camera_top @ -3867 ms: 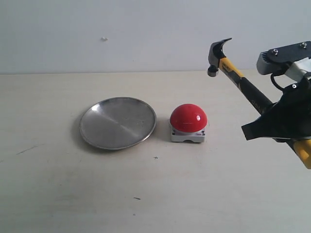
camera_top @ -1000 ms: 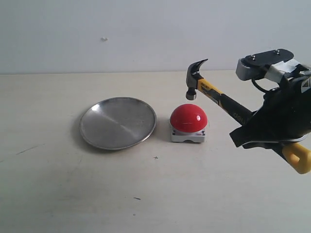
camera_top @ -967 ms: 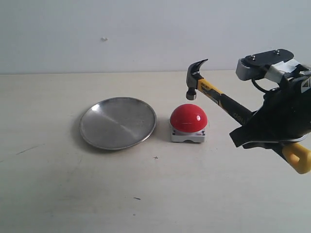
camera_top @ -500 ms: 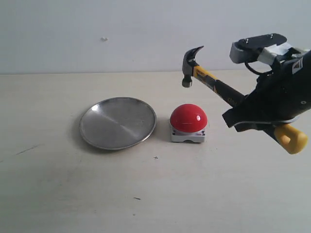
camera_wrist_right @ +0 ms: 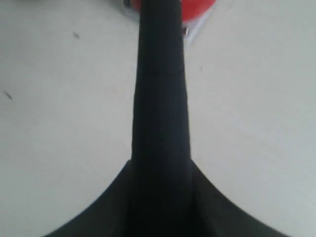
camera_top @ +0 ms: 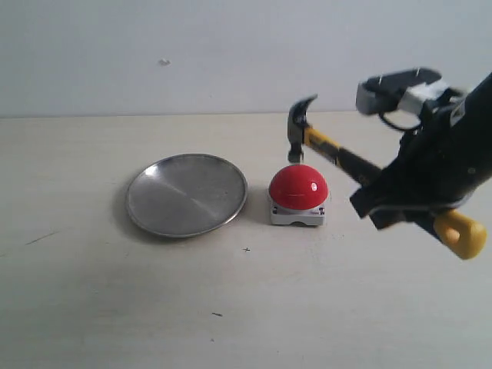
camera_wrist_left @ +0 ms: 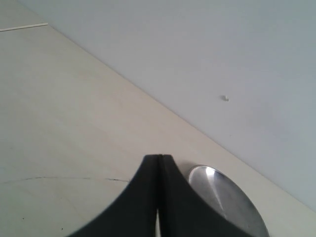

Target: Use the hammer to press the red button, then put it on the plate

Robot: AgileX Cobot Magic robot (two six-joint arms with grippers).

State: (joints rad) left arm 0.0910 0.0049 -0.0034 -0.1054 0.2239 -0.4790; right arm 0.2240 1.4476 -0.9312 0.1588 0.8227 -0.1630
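While the right jaws grip its handle, the hammer (camera_top: 336,151) meets the red button (camera_top: 298,188).

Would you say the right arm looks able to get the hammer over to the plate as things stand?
Probably yes: the plate lies bare beside the red button, which alone stands between; the hammer in the right gripper would need lifting over it.

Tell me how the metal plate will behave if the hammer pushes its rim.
The plate looks stiff, thin metal, so probably light and likely to slide on the smooth table. Its shallow raised rim may let it rock if the hammer presses the edge.
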